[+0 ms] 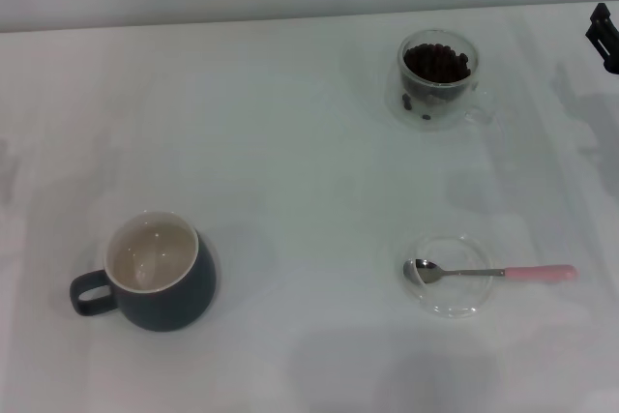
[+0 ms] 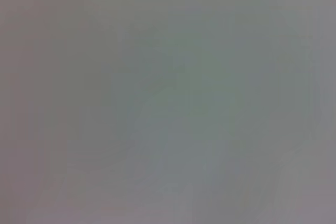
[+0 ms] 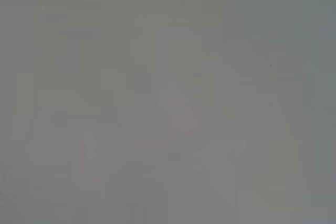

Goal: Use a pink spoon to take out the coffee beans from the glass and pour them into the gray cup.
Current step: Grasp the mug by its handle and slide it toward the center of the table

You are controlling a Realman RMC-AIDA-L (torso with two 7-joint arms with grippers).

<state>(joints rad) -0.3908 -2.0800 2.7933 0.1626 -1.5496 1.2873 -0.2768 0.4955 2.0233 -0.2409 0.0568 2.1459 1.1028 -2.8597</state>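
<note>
The pink spoon lies with its metal bowl in a flat clear glass dish at the front right, its pink handle pointing right. The glass with the coffee beans stands at the back right. The gray cup stands at the front left, white inside, its handle pointing left. A dark part of my right gripper shows at the right edge, far from the spoon. My left gripper is out of view. Both wrist views show only a featureless gray blur.
The white table runs back to a pale wall. The dish sits under the spoon's bowl.
</note>
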